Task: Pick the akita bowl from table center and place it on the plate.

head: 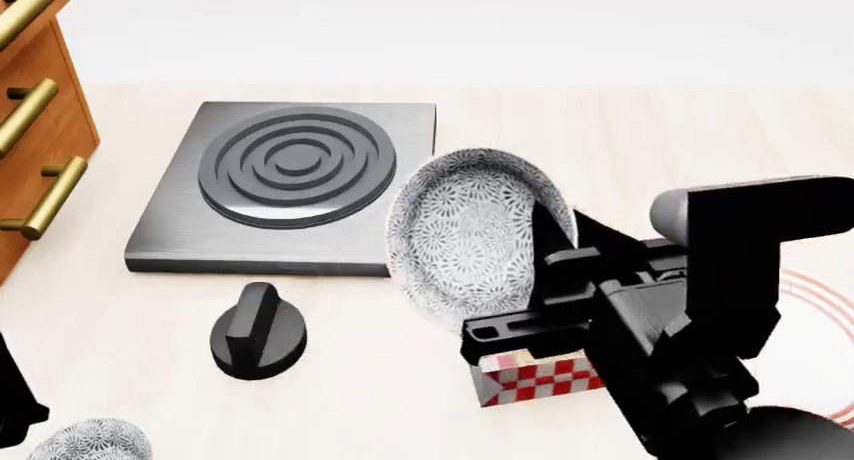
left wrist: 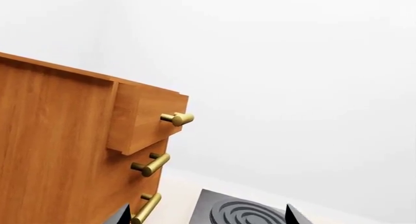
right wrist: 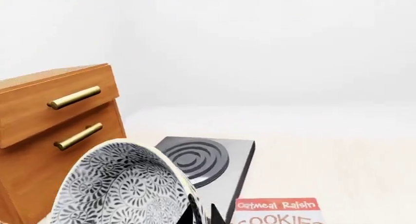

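The akita bowl (head: 467, 230), white with a dense grey-black floral pattern, hangs tilted above the table with its opening turned toward the head camera. My right gripper (head: 550, 238) is shut on its rim. The right wrist view shows the bowl (right wrist: 123, 185) close up, its rim pinched between the two black fingertips of the gripper (right wrist: 206, 215). Only red ring arcs of the plate (head: 809, 284) show at the right edge, behind my right arm. My left gripper (left wrist: 206, 219) is open and holds nothing.
A grey burner slab (head: 287, 175) lies at the back, with a black knob (head: 258, 330) in front of it. A red-checkered cookie box (head: 541, 375) sits under the bowl. A wooden drawer cabinet (head: 34, 130) stands at left. A second patterned bowl (head: 87, 440) is at the near left.
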